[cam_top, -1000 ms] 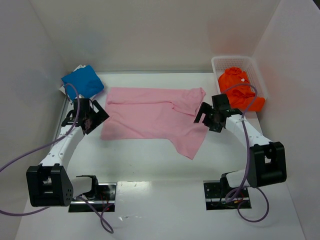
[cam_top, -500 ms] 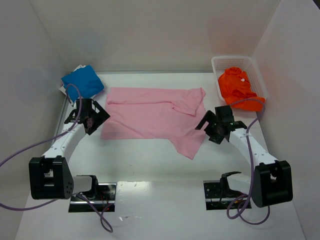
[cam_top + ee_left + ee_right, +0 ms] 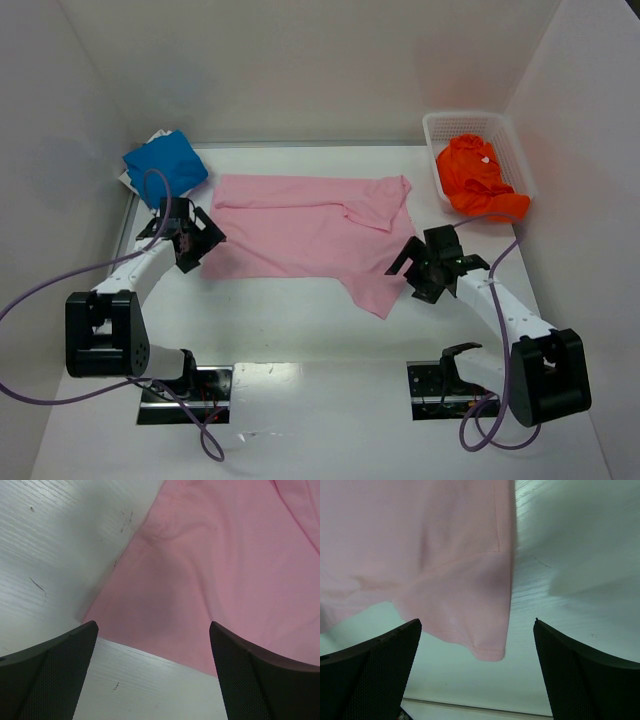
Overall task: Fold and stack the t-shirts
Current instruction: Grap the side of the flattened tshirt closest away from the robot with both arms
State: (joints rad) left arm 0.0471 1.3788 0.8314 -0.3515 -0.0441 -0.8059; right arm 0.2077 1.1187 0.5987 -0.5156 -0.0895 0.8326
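The left fingers (image 3: 50,675) and right fingers (image 3: 365,675), both apart, hover over the lower-left and lower-right corners of the spread pink cloth t-shirt (image 3: 290,235). Pinch each corner fully; lift evenly.

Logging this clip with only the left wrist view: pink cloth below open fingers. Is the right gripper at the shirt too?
Observer: Yes. The right gripper is open at the near right corner of the pink shirt, gripping nothing.
Operator: Any other shirts around?
Observer: A blue shirt lies at the far left, apart from the pink one.
Operator: Anything else to fold?
Observer: An orange shirt sits crumpled in a white basket at the far right.
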